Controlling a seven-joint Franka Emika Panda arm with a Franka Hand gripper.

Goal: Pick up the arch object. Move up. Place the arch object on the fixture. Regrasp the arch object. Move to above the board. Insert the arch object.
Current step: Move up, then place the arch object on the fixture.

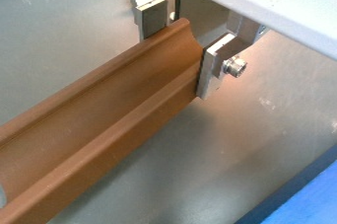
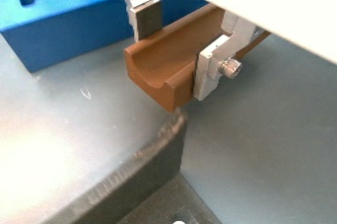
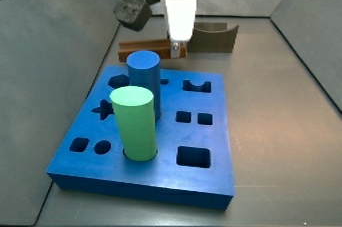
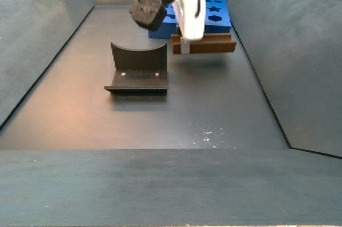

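Observation:
The arch object (image 1: 105, 119) is a long orange-brown bar with a channel along its top. It is held above the floor just behind the board (image 3: 167, 151). My gripper (image 1: 184, 42) straddles it near one end, with a silver finger against each long side. It looks shut on the bar in both wrist views (image 2: 179, 42). In a side view the gripper (image 3: 177, 46) hangs straight down over the bar (image 3: 144, 47). The fixture (image 4: 138, 68) stands apart on the floor, seen also in the side view from the board's end (image 3: 217, 36).
A green cylinder (image 3: 132, 121) and a blue cylinder (image 3: 143, 71) stand upright in the board, close to the bar. The board's edge shows in both wrist views (image 2: 53, 36). Grey walls slope up on both sides of the floor (image 4: 147, 121).

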